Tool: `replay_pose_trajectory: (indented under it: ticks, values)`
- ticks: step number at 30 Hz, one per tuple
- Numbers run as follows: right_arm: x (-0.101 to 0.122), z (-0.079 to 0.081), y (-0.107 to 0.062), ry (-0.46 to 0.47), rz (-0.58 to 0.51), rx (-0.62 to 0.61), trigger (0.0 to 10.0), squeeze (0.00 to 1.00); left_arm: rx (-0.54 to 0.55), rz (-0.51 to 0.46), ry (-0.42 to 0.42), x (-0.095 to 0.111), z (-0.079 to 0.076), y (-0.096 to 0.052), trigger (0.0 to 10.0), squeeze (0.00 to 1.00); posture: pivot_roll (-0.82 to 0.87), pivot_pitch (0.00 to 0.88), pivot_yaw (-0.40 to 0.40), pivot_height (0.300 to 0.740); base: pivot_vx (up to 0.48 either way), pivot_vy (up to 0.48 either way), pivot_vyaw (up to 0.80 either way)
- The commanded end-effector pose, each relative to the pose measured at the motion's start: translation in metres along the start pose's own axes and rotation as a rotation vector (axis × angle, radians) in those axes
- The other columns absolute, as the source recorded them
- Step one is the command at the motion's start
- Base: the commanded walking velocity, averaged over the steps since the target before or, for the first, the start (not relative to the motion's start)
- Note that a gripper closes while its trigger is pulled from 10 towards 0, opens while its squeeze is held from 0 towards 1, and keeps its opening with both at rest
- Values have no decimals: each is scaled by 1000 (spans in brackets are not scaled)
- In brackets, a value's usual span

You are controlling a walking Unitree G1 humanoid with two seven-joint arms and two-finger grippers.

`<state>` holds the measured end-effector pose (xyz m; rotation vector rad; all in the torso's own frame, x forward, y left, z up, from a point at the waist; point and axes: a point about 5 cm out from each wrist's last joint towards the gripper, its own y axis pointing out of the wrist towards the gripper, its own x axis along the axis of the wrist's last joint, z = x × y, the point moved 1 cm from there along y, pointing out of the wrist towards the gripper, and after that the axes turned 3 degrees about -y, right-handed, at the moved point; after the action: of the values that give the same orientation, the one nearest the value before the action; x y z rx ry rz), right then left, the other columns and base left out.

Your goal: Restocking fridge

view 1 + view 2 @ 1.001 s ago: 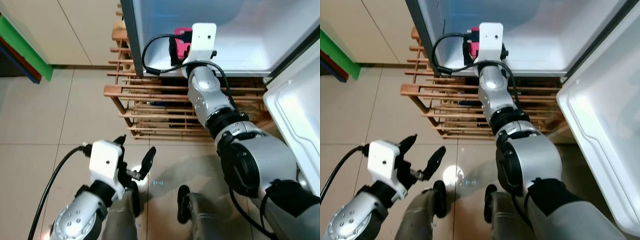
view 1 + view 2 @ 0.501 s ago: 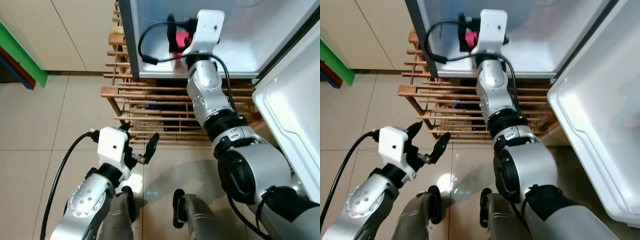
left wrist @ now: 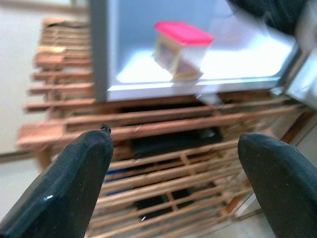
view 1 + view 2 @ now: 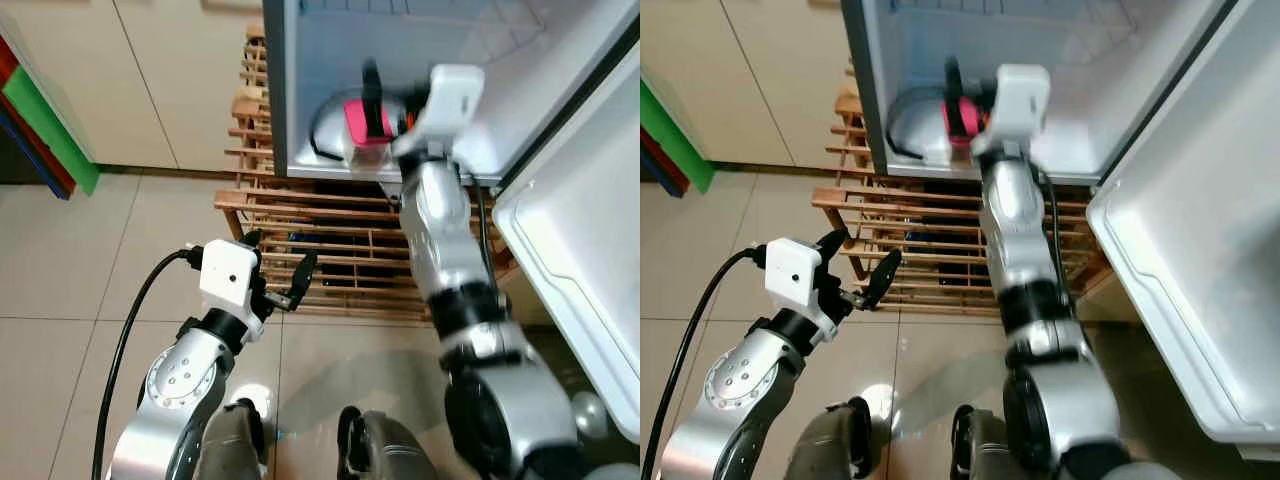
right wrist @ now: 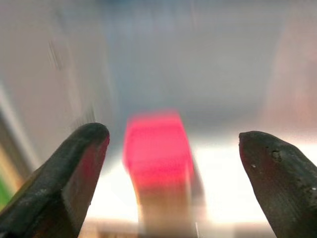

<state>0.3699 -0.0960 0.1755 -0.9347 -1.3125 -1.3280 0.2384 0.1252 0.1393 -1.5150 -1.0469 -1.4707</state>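
Pink-lidded container (image 3: 180, 48) is seen on the fridge floor (image 3: 233, 67), ahead of the right gripper (image 5: 171, 148), whose fingers are spread wide and hold nothing. The left gripper (image 3: 178, 171) is held open and empty before the wooden rack (image 4: 340, 245).

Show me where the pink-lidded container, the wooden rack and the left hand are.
pink-lidded container (image 3: 184, 32): left wrist view, on its pink lid.
wooden rack (image 4: 330, 206): left eye view, on a front slat below the fridge.
left hand (image 4: 862, 262): right eye view, midway between its open black fingertips.
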Motion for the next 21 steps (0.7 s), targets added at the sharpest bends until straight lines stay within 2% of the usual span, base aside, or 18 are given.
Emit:
replay_pose_trajectory:
  ticks: [1, 3, 6, 9, 10, 11, 14, 21]
  values:
    - [1, 4, -10, 11, 13, 46, 0, 0, 15, 1, 7, -1, 3, -6, 10000, 0, 120, 169, -71, 740, 0, 0, 0]
    - [-1, 5, -13, 12, 21, 57, 0, 0, 20, -1, 6, -1, 3, -6, 10000, 0, 120, 169, -71, 740, 0, 0, 0]
    - [-30, -1, -15, -90, 160, 41, 0, 0, 207, -74, -87, 14, 24, 8, 10000, 0, 107, 159, -67, 740, 0, 0, 0]
    - [-35, -4, -12, -114, 195, 21, 0, 0, 265, -106, -67, 22, 34, 14, 10000, 0, 109, 152, -66, 740, 0, 0, 0]
    - [-33, -4, -12, -107, 191, 27, 7922, 1000, 273, -103, -53, 22, 36, 14, 10000, 0, 115, 146, -63, 740, 0, 0, 0]
    - [-31, -2, -11, -100, 184, 36, 10000, 1000, 280, -97, -41, 21, 38, 13, 10000, 0, 116, 144, -63, 740, 0, 0, 0]
    - [-27, 2, -10, -74, 181, 60, 10000, 1000, 308, -71, -15, 17, 43, 11, 10000, 0, 120, 138, -62, 740, 0, 0, 0]
    - [-30, 9, -13, -38, 177, 78, 10000, 1000, 300, -87, 57, 22, 38, 14, 10000, 0, 121, 134, -60, 740, 0, 0, 0]
